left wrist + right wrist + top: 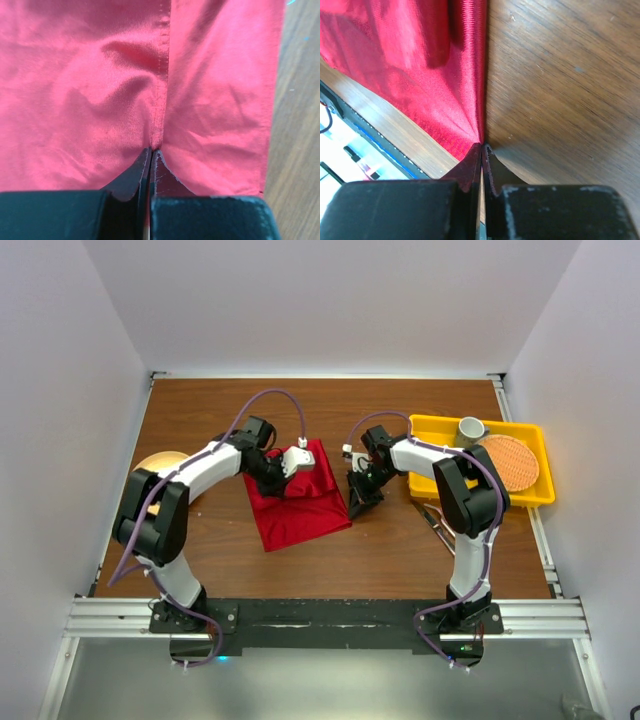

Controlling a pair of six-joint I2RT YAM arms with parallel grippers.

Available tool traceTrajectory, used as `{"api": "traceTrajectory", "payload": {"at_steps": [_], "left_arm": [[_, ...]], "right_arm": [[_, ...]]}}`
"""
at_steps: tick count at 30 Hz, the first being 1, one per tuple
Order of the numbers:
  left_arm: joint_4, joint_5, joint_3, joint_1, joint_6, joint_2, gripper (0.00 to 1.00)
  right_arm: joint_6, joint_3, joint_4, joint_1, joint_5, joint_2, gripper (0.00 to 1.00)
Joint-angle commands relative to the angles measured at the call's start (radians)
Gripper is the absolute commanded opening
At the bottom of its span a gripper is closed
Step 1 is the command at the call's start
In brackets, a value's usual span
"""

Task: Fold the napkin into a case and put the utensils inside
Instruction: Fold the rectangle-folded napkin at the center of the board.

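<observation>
**Top view:** the napkin (300, 502) lies rumpled on the counter (200, 410). The left gripper (283, 478) is over its middle and the right gripper (355, 502) at its right edge, while the utensils (435, 521) lie well to its right, partly under the right arm.
**Left wrist view:** the left fingers (131, 175) are pressed together on a stitched fold of the napkin (85, 85).
**Right wrist view:** the right fingers (470, 165) are pinched together on the napkin (420, 65) at its edge, with bare counter (560, 75) to the napkin's right.

Table (400, 555): brown wood-grain top | Walls (330, 300): plain white (left, right, far) | Near edge: aluminium rail (545, 618) | Light: even
</observation>
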Motion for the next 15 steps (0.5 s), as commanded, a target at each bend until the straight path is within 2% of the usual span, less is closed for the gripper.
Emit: {"api": "traceTrajectory", "payload": {"at_steps": [1, 15], "left_arm": [[-0.035, 0.060, 0.032, -0.020, 0.004, -0.082, 0.00], [-0.071, 0.109, -0.067, -0.087, -0.022, -0.162, 0.00]], "right_arm": [[0.011, 0.009, 0.051, 0.006, 0.048, 0.026, 0.00], [0.047, -0.008, 0.071, 0.006, 0.054, 0.013, 0.00]]}}
